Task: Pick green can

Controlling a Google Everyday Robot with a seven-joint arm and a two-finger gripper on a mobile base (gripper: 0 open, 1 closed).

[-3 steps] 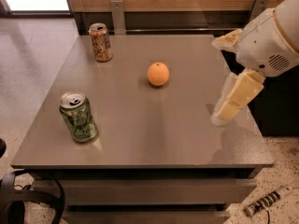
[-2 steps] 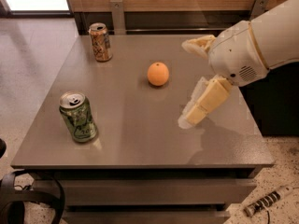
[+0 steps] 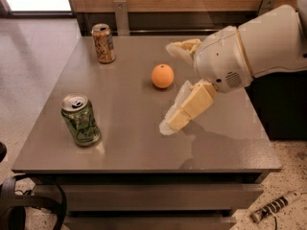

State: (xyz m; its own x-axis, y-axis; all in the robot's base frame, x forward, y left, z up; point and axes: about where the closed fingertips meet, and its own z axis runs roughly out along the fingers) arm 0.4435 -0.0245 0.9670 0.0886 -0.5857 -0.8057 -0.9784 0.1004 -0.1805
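In your one camera view, you look down at an angle onto a square grey table with a smooth matt top (image 3: 129, 147). The bright green patterned drink can with a silver top and pull tab (image 3: 80, 120) stands upright near the table's front left corner, with nothing touching it. At the far left of the tabletop you have a tan-and-brown drink can (image 3: 103, 43), also upright. A round orange fruit (image 3: 162, 75) sits near the middle of the table. The robot's bulky white arm (image 3: 259, 42) reaches in from the right edge of the view. Its cream-coloured two-finger gripper (image 3: 167, 86) hangs over the table's centre, just right of the orange and well apart from the green can. The jaws are spread wide: one finger points out behind the orange, and the other slants down towards the tabletop in front of it. Nothing is between them. A black cable loop (image 3: 14, 205) lies on the floor at the lower left.
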